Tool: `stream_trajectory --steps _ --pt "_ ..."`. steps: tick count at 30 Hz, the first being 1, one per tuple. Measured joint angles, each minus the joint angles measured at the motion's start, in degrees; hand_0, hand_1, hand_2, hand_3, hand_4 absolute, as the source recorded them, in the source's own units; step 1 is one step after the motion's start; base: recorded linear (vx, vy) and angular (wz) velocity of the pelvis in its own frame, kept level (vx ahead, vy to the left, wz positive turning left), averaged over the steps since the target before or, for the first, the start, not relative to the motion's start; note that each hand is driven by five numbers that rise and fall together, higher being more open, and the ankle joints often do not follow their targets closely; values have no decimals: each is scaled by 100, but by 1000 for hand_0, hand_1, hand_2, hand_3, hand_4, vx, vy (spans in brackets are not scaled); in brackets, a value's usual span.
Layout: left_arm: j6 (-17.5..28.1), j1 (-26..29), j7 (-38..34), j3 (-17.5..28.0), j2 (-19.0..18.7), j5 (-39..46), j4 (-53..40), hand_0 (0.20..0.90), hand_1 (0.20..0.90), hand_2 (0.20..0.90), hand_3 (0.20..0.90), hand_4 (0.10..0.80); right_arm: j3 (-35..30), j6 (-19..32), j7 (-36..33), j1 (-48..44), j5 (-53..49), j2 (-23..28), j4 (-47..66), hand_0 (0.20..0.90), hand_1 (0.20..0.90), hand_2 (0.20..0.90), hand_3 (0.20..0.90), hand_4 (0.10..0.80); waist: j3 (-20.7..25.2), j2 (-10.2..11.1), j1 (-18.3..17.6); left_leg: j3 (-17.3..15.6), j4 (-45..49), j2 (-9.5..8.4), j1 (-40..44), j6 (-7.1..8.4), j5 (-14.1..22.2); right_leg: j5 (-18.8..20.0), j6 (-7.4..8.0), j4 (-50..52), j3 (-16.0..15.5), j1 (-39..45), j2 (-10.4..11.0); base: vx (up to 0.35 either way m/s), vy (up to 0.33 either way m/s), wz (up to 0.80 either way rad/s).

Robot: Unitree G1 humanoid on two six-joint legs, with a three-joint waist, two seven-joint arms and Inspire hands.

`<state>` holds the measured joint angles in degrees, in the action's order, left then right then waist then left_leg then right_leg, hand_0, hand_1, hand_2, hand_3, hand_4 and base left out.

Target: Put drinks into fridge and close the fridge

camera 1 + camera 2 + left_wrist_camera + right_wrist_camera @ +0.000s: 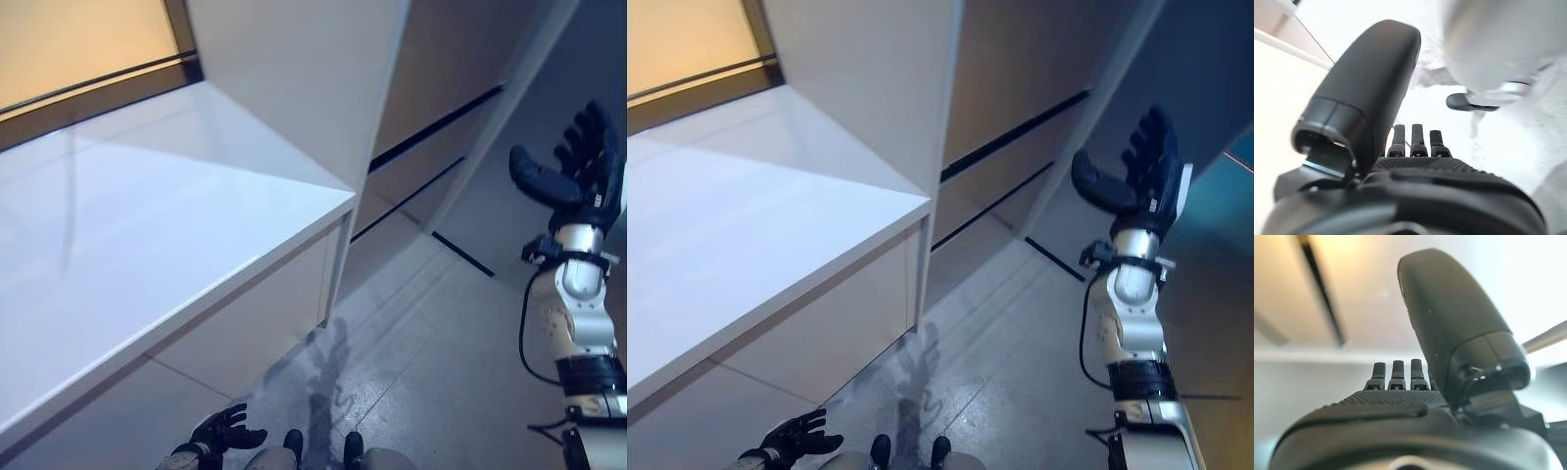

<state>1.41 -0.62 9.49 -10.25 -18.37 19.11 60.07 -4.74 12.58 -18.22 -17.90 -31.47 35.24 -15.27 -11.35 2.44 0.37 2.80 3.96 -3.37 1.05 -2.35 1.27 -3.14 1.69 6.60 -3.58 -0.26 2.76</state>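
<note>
No drink shows in any view. My right hand (573,166) is raised at the right, open and holding nothing, its fingers (1396,374) straight and pointing toward tall pale cabinet fronts (431,88). My left hand (223,433) hangs low near the floor at the bottom, also open with nothing in it. The left wrist view shows its thumb (1366,93), its fingers and the pale floor beyond. Whether one of the tall fronts is the fridge, I cannot tell.
A white countertop (147,235) fills the left, with plain cabinet fronts (245,323) beneath it. A tall white side panel stands at the counter's far end. Dark horizontal gaps (431,122) run across the tall fronts. Grey tiled floor (431,362) lies in front.
</note>
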Motion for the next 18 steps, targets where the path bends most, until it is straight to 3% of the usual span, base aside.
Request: stream_trajectory --steps 4,9,18 --pt "-2 -95 -2 23 200 -2 0 900 900 900 900 800 17 -423 667 717 -396 -154 -491 900 900 900 900 800 182 -203 -256 -113 -399 67 230 13 -110 205 -9 -454 101 221 -74 -20 -45 -20" --pt "0 -225 -2 88 219 -1 73 900 900 900 900 800 121 -1096 1629 1265 -614 -554 -1393 900 900 900 900 800 323 -172 -250 -185 -636 173 406 91 -200 358 -95 -800 103 398 -177 -4 -15 -2" --pt "-16 -521 21 301 189 -1 268 900 900 900 900 800 929 -1616 2295 1659 10 -1476 -2924 900 900 900 900 800 421 -76 -191 -185 -844 205 577 122 -244 437 -114 -1073 87 647 -209 -3 -4 1"
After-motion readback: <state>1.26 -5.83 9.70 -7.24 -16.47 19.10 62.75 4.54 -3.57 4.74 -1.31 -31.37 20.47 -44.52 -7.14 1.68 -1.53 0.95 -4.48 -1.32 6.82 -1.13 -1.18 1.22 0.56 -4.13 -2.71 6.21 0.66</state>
